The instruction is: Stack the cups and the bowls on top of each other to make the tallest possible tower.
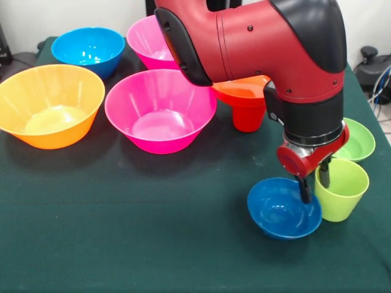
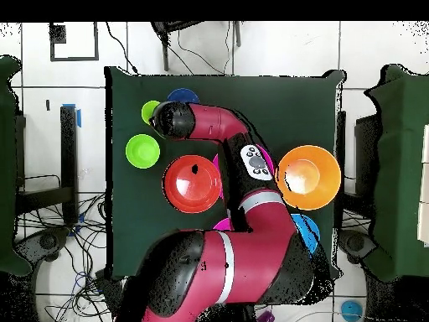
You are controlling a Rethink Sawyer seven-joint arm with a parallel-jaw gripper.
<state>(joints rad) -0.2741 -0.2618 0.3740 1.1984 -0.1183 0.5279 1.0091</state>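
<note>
nearest to us sits the small blue bowl [image 1: 284, 210], glossy and tilted so its hollow faces the front camera. we see the gripper [image 1: 314, 181] right at its far rim: one dark finger [image 1: 303, 188] dips inside the rim, the other [image 1: 324, 174] stands apart from it over the lime green cup [image 1: 342, 188], so the pincer is spread, with the bowl's rim and the cup's near edge between the fingers. we cannot tell whether either finger presses on plastic.

just beside the small blue bowl stands the lime green cup, upright, mouth up, smooth-walled. behind that cup lies the small green bowl [image 1: 357, 140], partly hidden by the wrist.

farther from the small blue bowl, the wide red-orange bowl [image 1: 243, 88] rests on the upright red cup [image 1: 248, 116]. from above it shows as a broad red disc [image 2: 192, 184].

well apart from the small blue bowl stand a big pink bowl [image 1: 160, 110], a second pink bowl [image 1: 149, 41] behind it, the yellow-orange bowl [image 1: 51, 105] and the mid-sized blue bowl [image 1: 88, 50], all upright on the green table [image 1: 122, 232].
</note>
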